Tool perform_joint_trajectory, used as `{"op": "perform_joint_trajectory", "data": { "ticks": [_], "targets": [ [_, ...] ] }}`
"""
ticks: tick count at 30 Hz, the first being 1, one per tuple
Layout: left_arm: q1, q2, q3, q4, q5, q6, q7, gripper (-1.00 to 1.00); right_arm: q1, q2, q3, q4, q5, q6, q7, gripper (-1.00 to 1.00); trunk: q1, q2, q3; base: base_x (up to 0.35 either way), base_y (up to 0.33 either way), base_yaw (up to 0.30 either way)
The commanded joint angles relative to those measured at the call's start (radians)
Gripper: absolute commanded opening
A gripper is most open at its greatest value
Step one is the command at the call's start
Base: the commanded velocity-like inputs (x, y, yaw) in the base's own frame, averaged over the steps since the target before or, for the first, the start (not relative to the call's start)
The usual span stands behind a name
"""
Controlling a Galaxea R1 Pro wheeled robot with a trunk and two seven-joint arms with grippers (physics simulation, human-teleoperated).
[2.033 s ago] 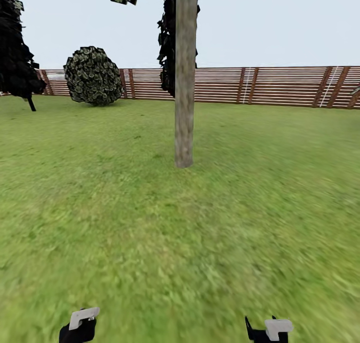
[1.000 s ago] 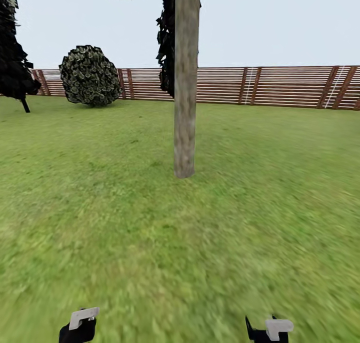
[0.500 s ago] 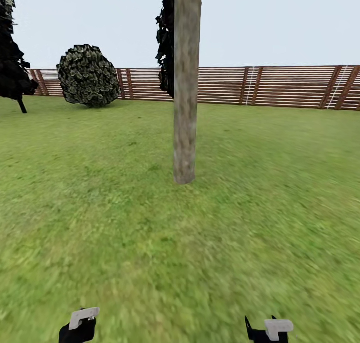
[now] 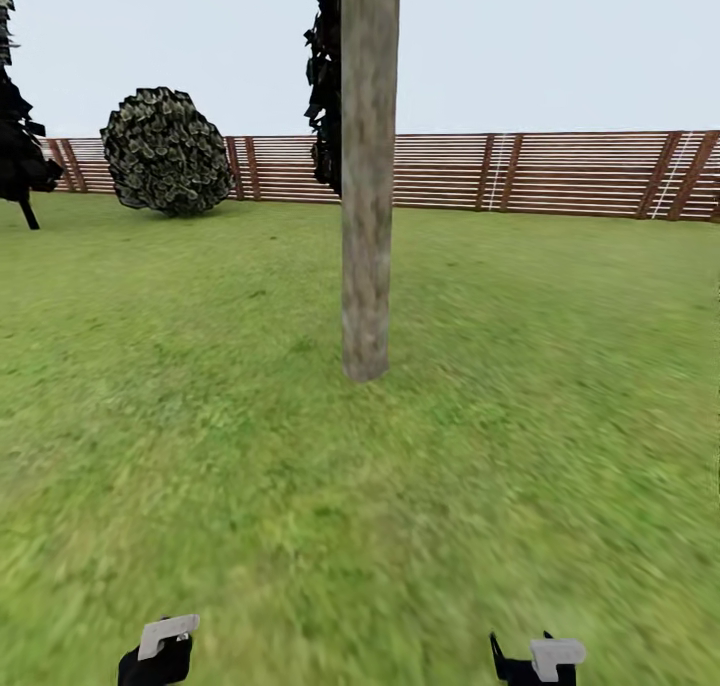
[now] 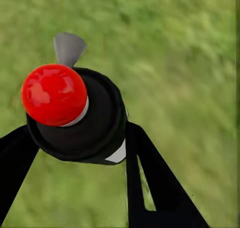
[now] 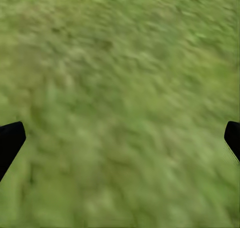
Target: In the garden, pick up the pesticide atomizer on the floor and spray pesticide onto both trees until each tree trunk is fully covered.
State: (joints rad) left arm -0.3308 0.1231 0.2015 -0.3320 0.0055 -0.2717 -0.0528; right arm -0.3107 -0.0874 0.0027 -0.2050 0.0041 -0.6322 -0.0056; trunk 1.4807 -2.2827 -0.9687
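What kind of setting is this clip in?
A fenced garden, outdoors: a wide grass lawn, a bare tree trunk standing in it, a round shrub, and a brown slatted wooden fence along the far edge under open sky.

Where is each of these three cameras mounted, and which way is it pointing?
Head view: on the head, looking forward and down at a trunk, lawn and fence; both arms' ends show at the bottom.
Left wrist view: by the left claw, looking down past the atomizer it grips.
Right wrist view: by the right claw, open over grass.
All share the lawn.
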Motion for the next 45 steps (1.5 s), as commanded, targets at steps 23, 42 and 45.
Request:
{"op": "perform_joint_trajectory", "data": {
  "ticks": [23, 42, 45],
  "targets": [
    [-0.001, 0.000, 0.006, 0.001, 0.001, -0.003, -0.006, -1.00, -0.001, 0.000, 0.000, 0.001, 0.000, -0.003, -0.001, 1.00, 0.000, 0.000, -0.001, 0.339, 0.000, -0.043],
    [-0.001, 0.000, 0.006, 0.001, 0.001, -0.003, -0.006, -1.00, -0.001, 0.000, 0.000, 0.001, 0.001, -0.003, 0.000, 1.00, 0.000, 0.000, -0.001, 0.339, 0.000, 0.000],
    [-0.001, 0.000, 0.006, 0.001, 0.001, -0.003, -0.006, -1.00, -0.001, 0.000, 0.000, 0.001, 0.002, -0.003, 0.001, 1.00, 0.000, 0.000, -0.001, 0.339, 0.000, 0.000]
  ]
}}
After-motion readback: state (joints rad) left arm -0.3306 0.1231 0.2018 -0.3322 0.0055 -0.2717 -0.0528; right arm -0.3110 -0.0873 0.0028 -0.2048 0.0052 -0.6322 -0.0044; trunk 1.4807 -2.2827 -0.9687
